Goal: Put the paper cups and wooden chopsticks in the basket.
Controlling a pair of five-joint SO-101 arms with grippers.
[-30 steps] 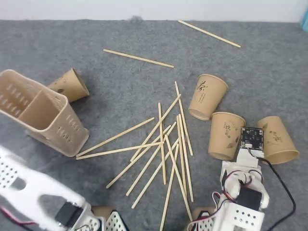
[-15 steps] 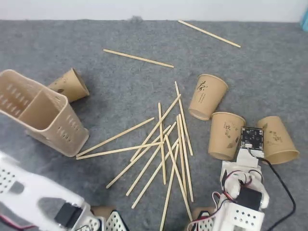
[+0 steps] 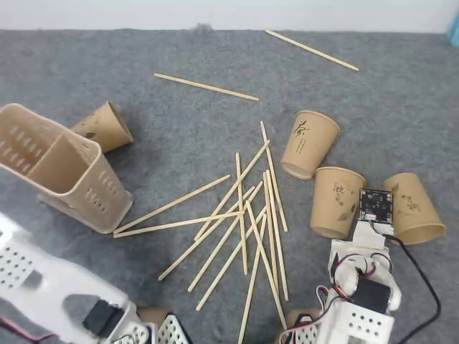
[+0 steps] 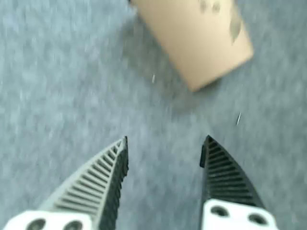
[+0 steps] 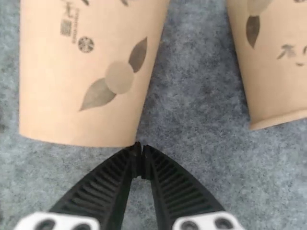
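Two-arm table scene; judged at the start of the task, w/ nothing yet in the basket (image 3: 64, 168). It stands upright at the L side of the grey carpet (image 3: 179, 50), its divided open mouth showing to the overhead camera

(a) Wooden chopsticks (image 3: 244, 222): most lie in a loose crossed pile at centre, betw. the basket and the R-side cups. Stray stick (image 3: 206, 87) & far stray stick (image 3: 312, 49) lie farther back, well apart from the pile

(b) Paper cups, 4, all on their sides. Cup by basket (image 3: 104, 127) is just beside the basket's far wall. Upper cup (image 3: 310, 143), middle cup (image 3: 336, 202) & outer cup (image 3: 410, 208) are grouped near the R arm (image 3: 362, 287)

(c) R gripper (image 5: 142, 146): fingers pressed together w/ nothing betw. them. Tips are low over the carpet, just at the base of the middle cup (image 5: 91, 72), w/ the outer cup (image 5: 273, 62) on the other side. It sits in the gap betw. the two, prob. because it isn't the working arm here

(d) L gripper (image 4: 166, 139): jaws spread wide and empty, aimed over bare carpet at a paper cup (image 4: 196, 38) lying ahead, apart from the tips. The spread suits a cup's width, so a cup pick looks like the step in hand. Which cup can't be told for sure; the L arm (image 3: 50, 287) sits at the near L corner, so prob. the one by the basket. Cups are light & round, so apt to roll or crush if pinched hard
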